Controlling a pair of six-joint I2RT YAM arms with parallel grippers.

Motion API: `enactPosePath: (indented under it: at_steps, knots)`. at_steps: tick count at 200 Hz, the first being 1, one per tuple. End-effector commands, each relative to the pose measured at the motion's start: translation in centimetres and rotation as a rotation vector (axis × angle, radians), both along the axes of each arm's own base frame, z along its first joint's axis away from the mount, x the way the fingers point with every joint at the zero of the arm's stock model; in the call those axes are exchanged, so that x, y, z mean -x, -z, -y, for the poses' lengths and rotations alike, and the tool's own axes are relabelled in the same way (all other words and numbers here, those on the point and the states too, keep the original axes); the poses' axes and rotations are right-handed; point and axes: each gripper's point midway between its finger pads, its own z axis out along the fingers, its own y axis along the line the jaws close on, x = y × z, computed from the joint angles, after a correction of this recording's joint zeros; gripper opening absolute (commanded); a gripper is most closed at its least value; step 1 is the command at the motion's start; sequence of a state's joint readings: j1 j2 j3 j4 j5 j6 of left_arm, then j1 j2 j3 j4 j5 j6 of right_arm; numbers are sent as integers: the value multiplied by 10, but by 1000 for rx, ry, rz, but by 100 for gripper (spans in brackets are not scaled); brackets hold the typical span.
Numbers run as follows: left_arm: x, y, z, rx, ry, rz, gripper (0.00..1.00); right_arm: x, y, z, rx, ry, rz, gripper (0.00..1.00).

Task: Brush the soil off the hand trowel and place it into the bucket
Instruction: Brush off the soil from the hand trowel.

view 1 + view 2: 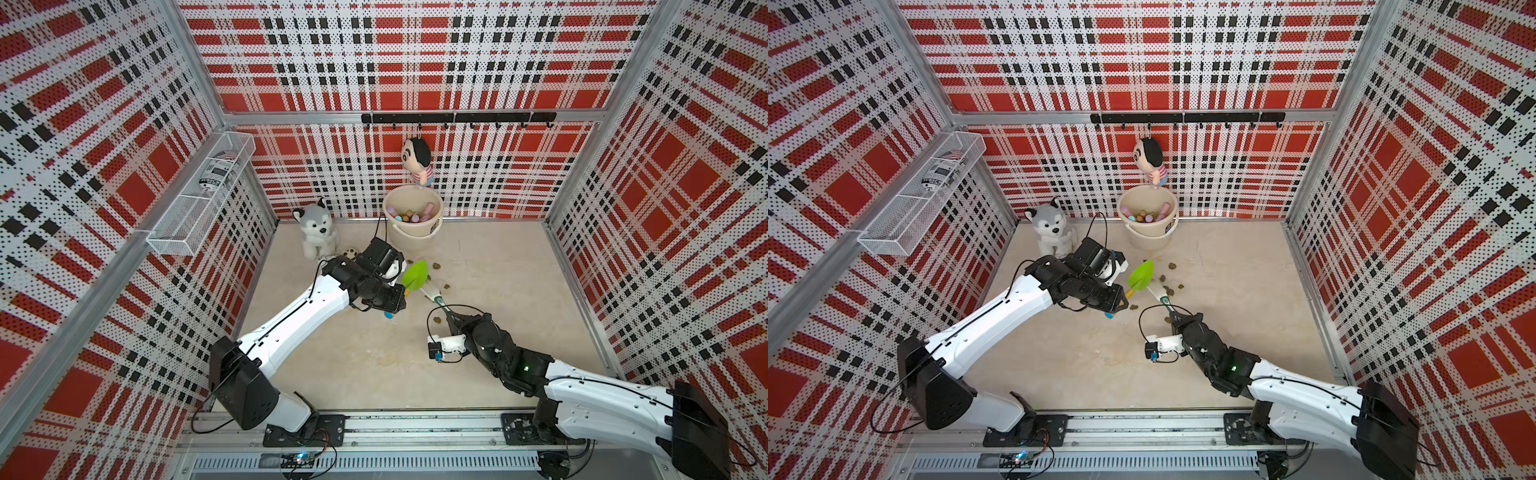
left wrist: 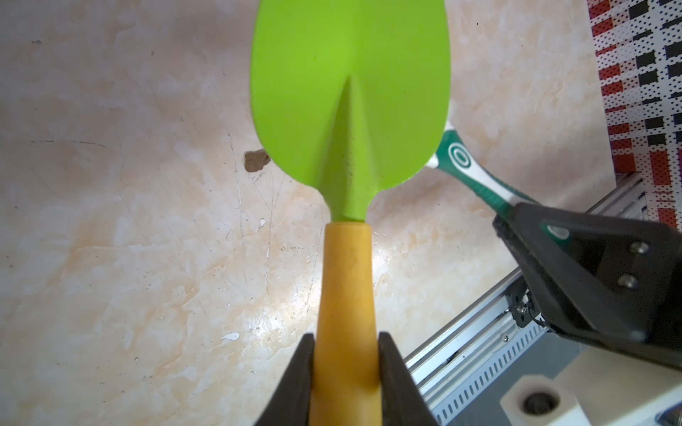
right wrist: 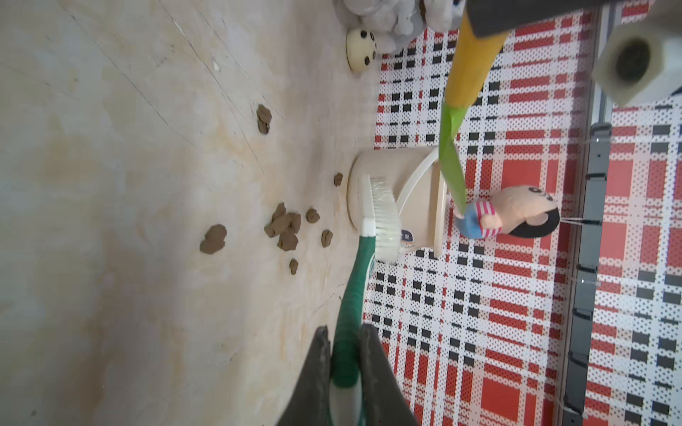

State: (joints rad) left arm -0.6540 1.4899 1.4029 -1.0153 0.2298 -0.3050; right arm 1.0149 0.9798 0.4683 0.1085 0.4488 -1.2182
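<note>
Nearest to me, the right gripper (image 3: 343,354) is closed tight on the green end of the brush (image 3: 383,217) handle. The white bristle head reaches out toward the middle of the table (image 1: 498,332). The brush is held clear of the surface.

A little farther in, the left gripper (image 2: 347,343) is clamped on the yellow handle of the trowel (image 2: 350,92), with a finger (image 2: 393,369) pressed against each side. The trowel hangs in the air over the middle of the table, its green blade pointing toward the far edge. The blade face shown in the left wrist view is plain green. The brush head lies just beside the base of the blade, on the side toward the right arm, and partly goes behind the blade in that view. I cannot tell whether the two touch.

Under and beyond the two tools, the soil (image 3: 284,225) lies on the table in small brown lumps. One cluster sits just past the brush, with a few loose lumps around it. In both top views the lumps are mostly to the right of the blade and around the brush.

The bucket stands upright at the middle of the table's far edge, against the back wall. Several small coloured things lie inside it, and the trowel is outside it, short of its rim. Toward the far left corner a husky toy (image 1: 313,230) sits on the table, with a small cream dotted dome (image 1: 350,252) just beside it. A doll (image 1: 417,160) hangs from the hook rail (image 1: 457,117) above the bucket.
</note>
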Motion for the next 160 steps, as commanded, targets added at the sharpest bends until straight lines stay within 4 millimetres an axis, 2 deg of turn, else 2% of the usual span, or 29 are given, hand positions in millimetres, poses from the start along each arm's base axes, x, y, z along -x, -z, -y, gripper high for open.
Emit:
enactPosePath:
  at_steps: [1,17,43,69,98,117,131,160]
  knots:
    - [-7,1,7,0,23,31,0,2,-32,-17,-29,-66,67,0]
    - [-4,1,12,2,38,26,0,-1,-44,-19,-30,-67,106,0]
    - [-1,0,16,6,47,28,0,-13,-51,-13,-19,-37,125,0]
    - [0,-2,14,9,43,33,0,-31,-60,4,-46,37,150,0]
    - [-1,-5,11,5,30,52,0,-49,-76,28,-172,142,140,0]
    - [-9,-8,10,1,13,107,0,-55,-80,35,-298,213,67,0]
    - [-19,-7,8,-20,-20,181,0,-59,-89,35,-480,286,-27,0]
    - [-29,3,11,-11,-49,212,0,-59,-113,21,-927,314,-405,0]
